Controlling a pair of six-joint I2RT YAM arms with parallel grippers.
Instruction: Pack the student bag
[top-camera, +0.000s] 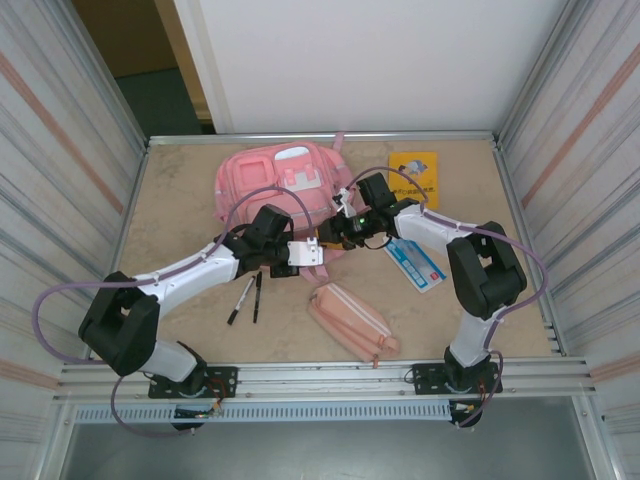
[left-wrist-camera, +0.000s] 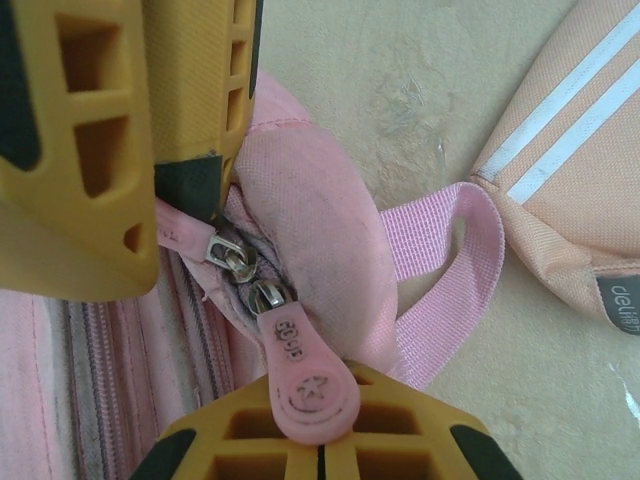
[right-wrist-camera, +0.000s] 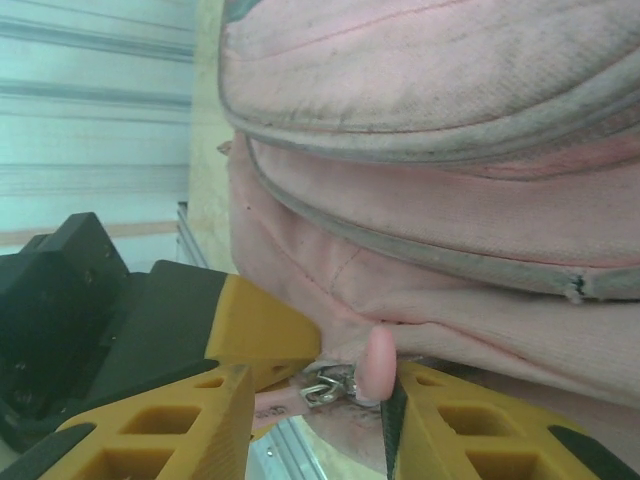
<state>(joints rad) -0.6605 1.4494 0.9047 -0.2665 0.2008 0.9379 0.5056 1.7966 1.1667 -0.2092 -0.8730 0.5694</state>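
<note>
Nearest the arm bases, a small pink pencil case (top-camera: 352, 320) is seen lying slantwise on the beige table (top-camera: 170, 210), right of centre. A white pen and a black pen are laid side by side to its left.

Just beyond them, both grippers are positioned at the near edge of the student bag (top-camera: 250, 185), where a pair of metal zip sliders (left-wrist-camera: 268, 297) is found close together. The left gripper (left-wrist-camera: 318, 440) is clenched, its yellow fingers (left-wrist-camera: 420, 430) pressed together with no gap. A pink rubber zip pull (left-wrist-camera: 305, 385) stamped with a star is laid across their tips, though whether it is pinched cannot be told.

The right gripper (right-wrist-camera: 318, 420) is released. Its jaws are held apart, and a pink pull tab (right-wrist-camera: 378, 362) is framed between them, resting against the right-hand finger beside a slider.

A pink webbing strap (left-wrist-camera: 450, 270) is looped out from the bag onto the table, near the pencil case. To the right of the grippers, a blue-and-white card (top-camera: 413, 263) is laid flat, close to the right arm.

The student bag itself is spread flat at the far centre of the table, front pockets and white patches turned upward. Its far end is set close to the back edge. At the far right, apart from the bag, a yellow book (top-camera: 414, 178) is placed face up.
</note>
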